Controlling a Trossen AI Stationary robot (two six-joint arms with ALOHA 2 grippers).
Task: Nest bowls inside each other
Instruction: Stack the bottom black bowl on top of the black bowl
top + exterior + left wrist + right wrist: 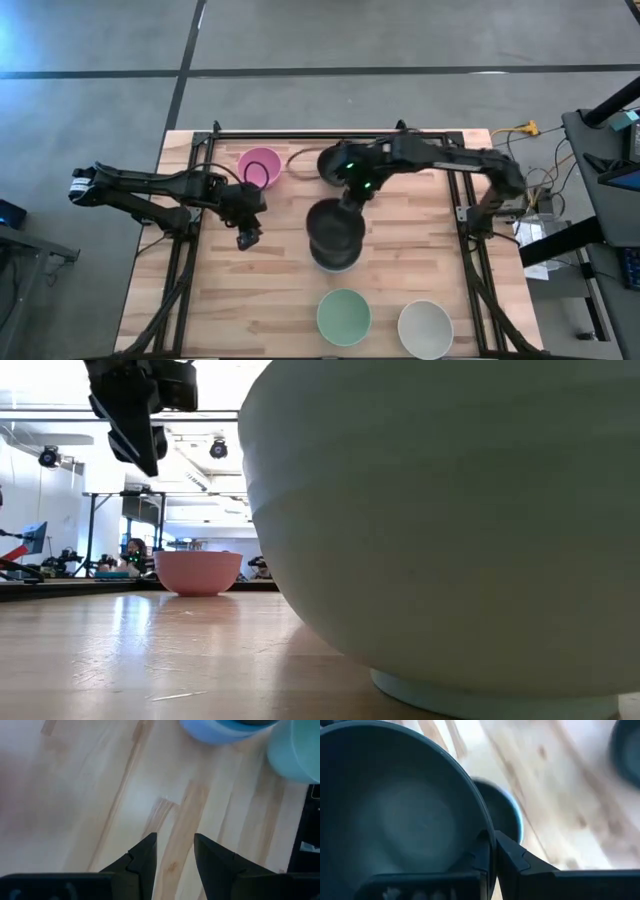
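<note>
Overhead, table-level, two wrist views

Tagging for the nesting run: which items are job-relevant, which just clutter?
Job: pink bowl; mint bowl; white bowl; black bowl pinched by right gripper, above the blue bowl.
Lying about: cables off the table's right edge.

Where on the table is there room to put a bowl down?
The bare wood below the left gripper, left of the mint bowl, is free. The middle is crowded: the right gripper holds a black bowl there.
</note>
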